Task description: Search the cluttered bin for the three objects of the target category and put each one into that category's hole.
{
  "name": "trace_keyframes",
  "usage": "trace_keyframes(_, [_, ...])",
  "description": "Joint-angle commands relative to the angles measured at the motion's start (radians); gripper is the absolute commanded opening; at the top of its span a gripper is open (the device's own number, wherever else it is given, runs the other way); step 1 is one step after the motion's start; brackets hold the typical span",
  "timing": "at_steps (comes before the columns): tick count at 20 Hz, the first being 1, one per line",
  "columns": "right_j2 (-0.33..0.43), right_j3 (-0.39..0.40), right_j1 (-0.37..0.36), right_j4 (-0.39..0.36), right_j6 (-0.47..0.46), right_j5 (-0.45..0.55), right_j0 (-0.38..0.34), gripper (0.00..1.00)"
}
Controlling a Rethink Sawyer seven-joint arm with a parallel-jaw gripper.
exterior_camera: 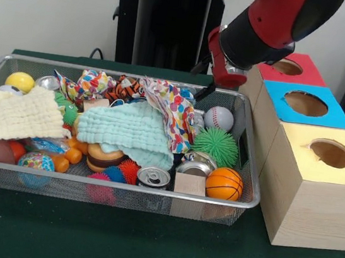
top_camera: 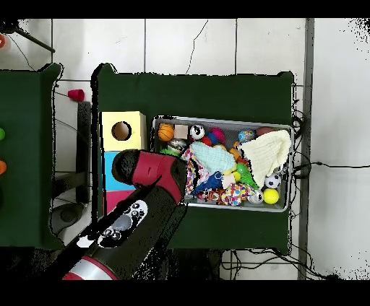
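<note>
The bin (exterior_camera: pixel 249 201) is seen crammed with toys; no clear bottle can be made out among them. The blue-topped hole (exterior_camera: pixel 305 103) sits just beside it. The gripper (exterior_camera: pixel 204 89) is held at the bin's far rim, open and empty.

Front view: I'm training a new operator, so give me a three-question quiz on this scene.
1. True or false: the blue box stands between the red box and the yellow box.
2. What lies nearest the yellow box? A) basketball B) yellow ball C) baseball
3. Fill in: the green spiky ball lies inside the ____.

Key: 1 true; 2 A; 3 bin.
</note>
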Motion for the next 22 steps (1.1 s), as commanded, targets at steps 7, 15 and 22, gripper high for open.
trace_keyframes(7, [0.148,0.029,0.009,0.010,0.104,0.113,-0.040,1.00])
trace_keyframes(15, [0.178,0.061,0.047,0.006,0.098,0.076,-0.048,1.00])
trace_keyframes(22, [0.152,0.014,0.086,-0.052,0.055,0.172,-0.064,1.00])
